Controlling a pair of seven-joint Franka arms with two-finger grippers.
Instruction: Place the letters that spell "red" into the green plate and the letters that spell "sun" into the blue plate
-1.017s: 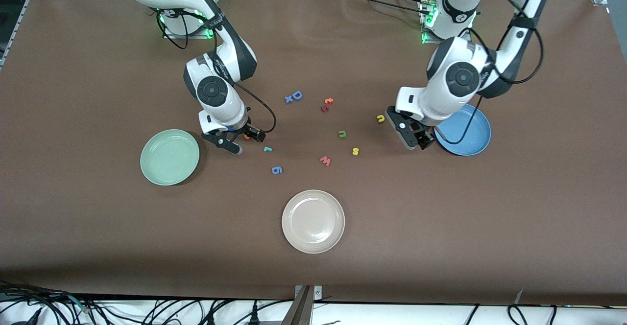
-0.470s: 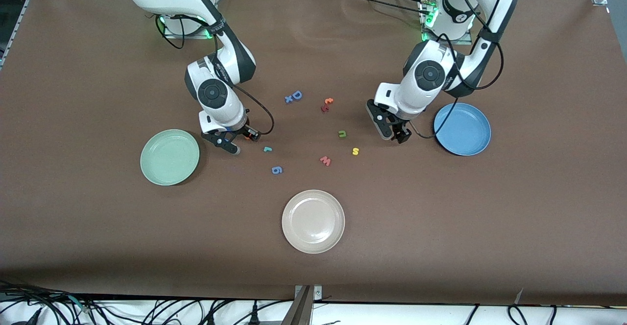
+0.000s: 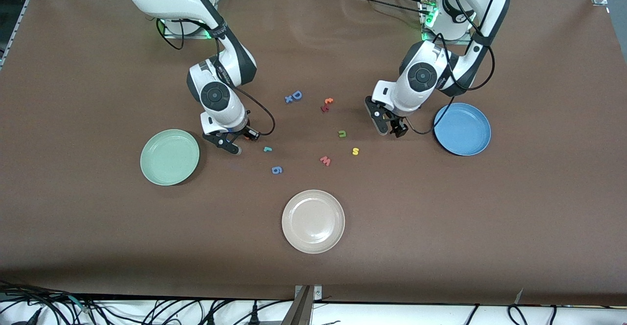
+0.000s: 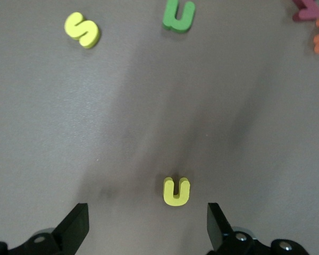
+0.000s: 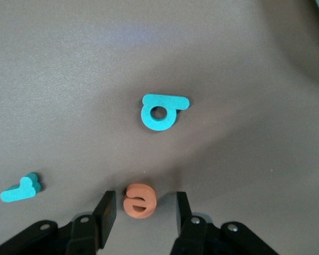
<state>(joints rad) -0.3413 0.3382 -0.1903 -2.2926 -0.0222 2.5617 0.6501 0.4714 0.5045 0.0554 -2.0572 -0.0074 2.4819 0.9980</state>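
My right gripper (image 5: 145,202) is low on the table beside the green plate (image 3: 169,157). It is open, its jaws narrowly straddling the orange "e" (image 5: 140,200) with a gap on each side. Close by lie the teal "d" (image 5: 159,112) and the teal "r" (image 3: 267,149). My left gripper (image 4: 147,215) hangs wide open over the yellow "u" (image 4: 176,191), a short way from the blue plate (image 3: 462,129) toward the table's middle. The olive "n" (image 3: 342,133) and the yellow "s" (image 3: 355,151) lie nearby. The front view hides the "e", "d" and "u" under the hands.
A beige-white plate (image 3: 313,221) sits nearest the front camera. Other letters lie in the middle: a blue "6" (image 3: 277,170), a red "w" (image 3: 325,160), a blue "D" (image 3: 295,95) and an orange-and-maroon pair (image 3: 327,104).
My left arm has swung from beside the blue plate toward the table's middle and now covers the yellow "u". My right gripper's jaws have narrowed around the orange "e".
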